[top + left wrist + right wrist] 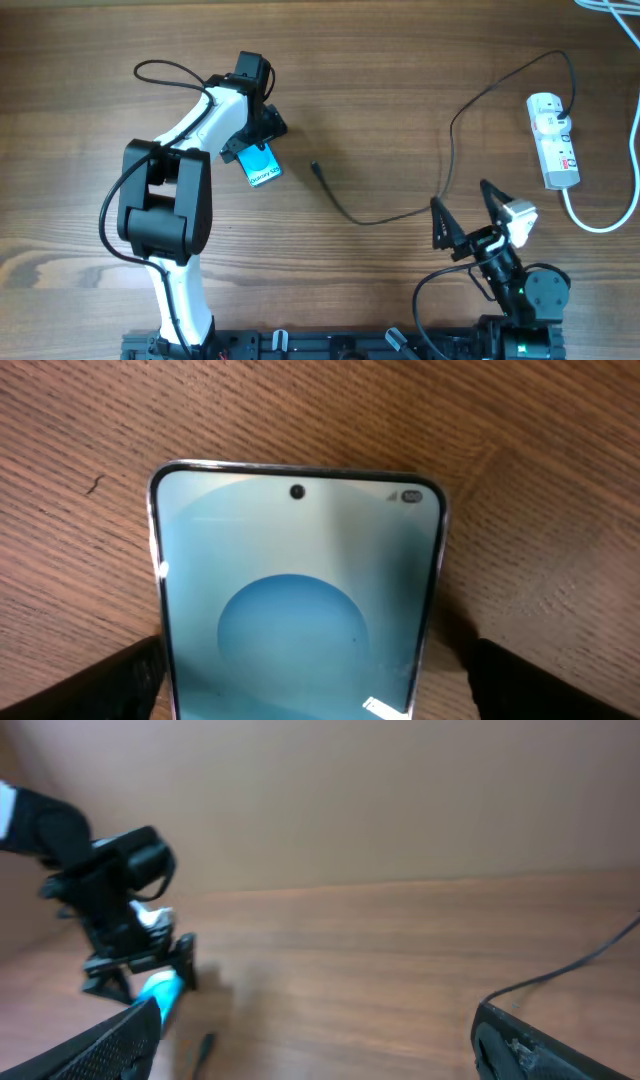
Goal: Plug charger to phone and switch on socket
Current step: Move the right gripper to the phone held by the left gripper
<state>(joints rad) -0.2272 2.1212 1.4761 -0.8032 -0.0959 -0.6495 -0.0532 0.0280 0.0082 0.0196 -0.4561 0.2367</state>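
- Overhead view: a wooden table (380, 60) with two robot arms based at its near edge.
- The left gripper (250, 145) is low over the phone (263, 167), which sits left of the table's middle with its teal screen facing up.
- Left wrist view: the phone (300, 610) fills the lower middle of the picture, with one dark finger (130, 680) at its left edge and the other at its right.
- These jaws stand apart, astride the phone. A sliver of shadowed wood shows between the right-hand finger and the phone's edge. Whether the left-hand finger touches the phone cannot be told.
- The right gripper (465, 212) is near the table's near right side, jaws spread wide and holding nothing.
- The charger (375, 222) is a thin black cable that passes just beside the right gripper's left finger.
- Its connector tip (315, 168) lies on the wood to the right of the phone, near it but apart.
- The socket (553, 140), a white power strip, lies at the far right, and the cable's other end reaches it. A thick white cord (600, 225) curls from its near end.
- Right wrist view: blurred, with the teal phone (160, 992) below the left gripper.
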